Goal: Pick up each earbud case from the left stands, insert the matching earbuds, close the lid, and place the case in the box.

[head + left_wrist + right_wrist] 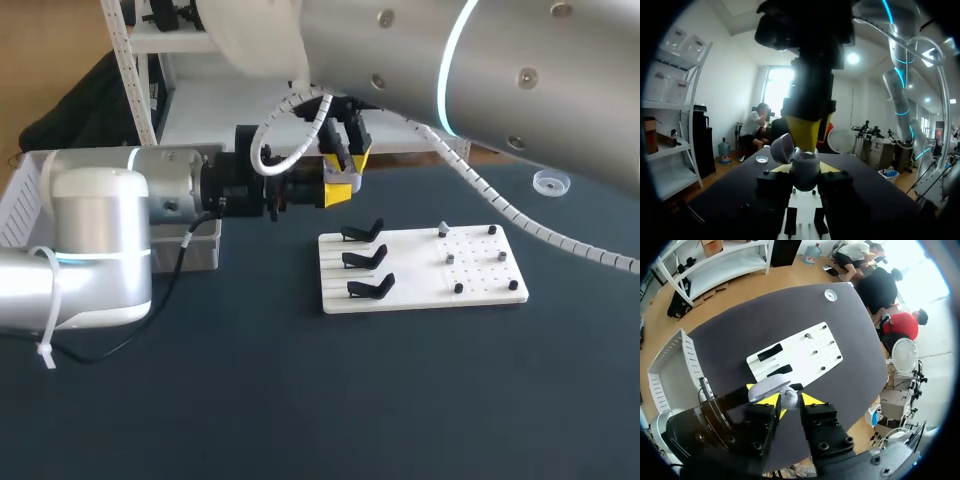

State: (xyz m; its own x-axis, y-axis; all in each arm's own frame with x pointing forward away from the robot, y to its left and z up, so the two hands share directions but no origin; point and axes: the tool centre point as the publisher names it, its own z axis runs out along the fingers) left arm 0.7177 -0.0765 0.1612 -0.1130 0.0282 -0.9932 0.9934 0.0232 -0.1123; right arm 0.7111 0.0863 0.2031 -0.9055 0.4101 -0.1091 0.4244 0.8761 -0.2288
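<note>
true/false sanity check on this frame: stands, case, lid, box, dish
1. The three black stands on the white board are all empty. True.
2. The earbud case has its lid shut. False: the lid stands open.
3. The left pincer is shut on the case. True.
4. The case lies in the white box. False: it is held in the air above the table, apart from the box.
5. The small clear dish sits on the board. False: it lies on the table beyond the board.
</note>
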